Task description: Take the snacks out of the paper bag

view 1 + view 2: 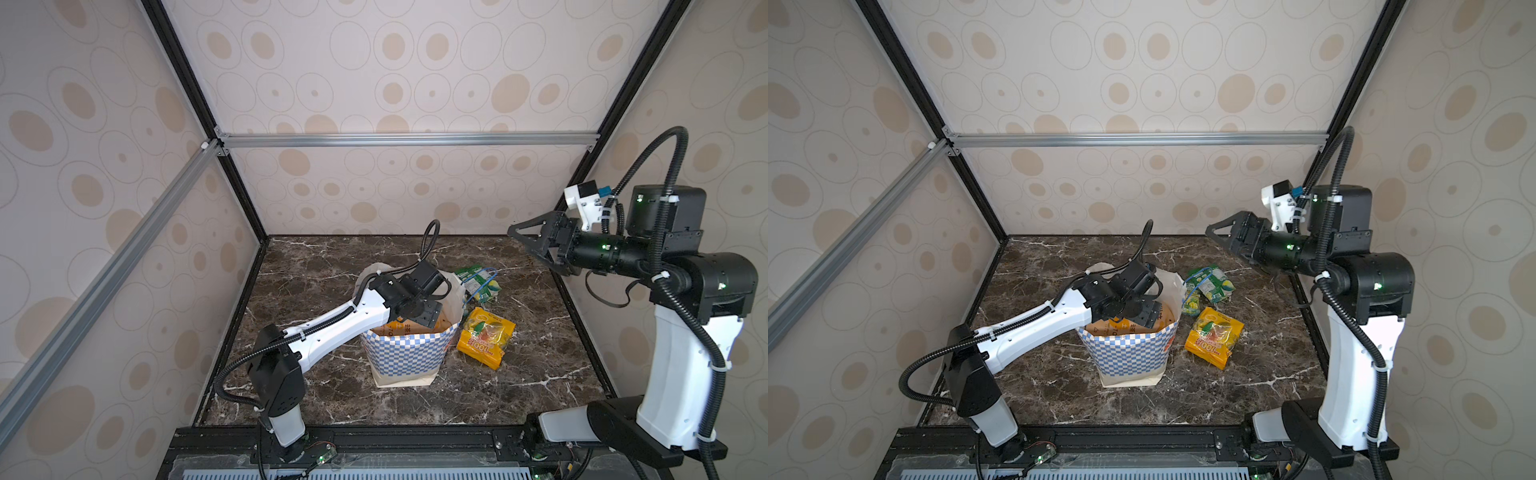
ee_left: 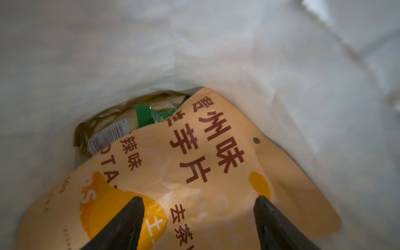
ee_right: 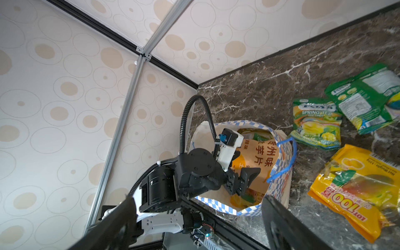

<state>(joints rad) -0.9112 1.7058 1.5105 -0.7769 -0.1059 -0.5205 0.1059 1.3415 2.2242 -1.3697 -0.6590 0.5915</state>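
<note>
Upright white paper bag with blue checks (image 1: 405, 353), left gripper (image 2: 198, 216) inside, fingers (image 2: 123, 223) spread wide above orange-tan chips packet (image 2: 216, 162), gripping nothing, right gripper (image 1: 521, 240) raised, gaping, empty

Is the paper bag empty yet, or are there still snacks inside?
Not empty. The paper bag still holds an orange chips bag, with another crinkly packet tucked behind it.

Both top views look down on the whole table (image 1: 332, 399) from the front; the left wrist view faces closely into the paper bag (image 2: 194, 54), and the right wrist view overlooks it.
</note>
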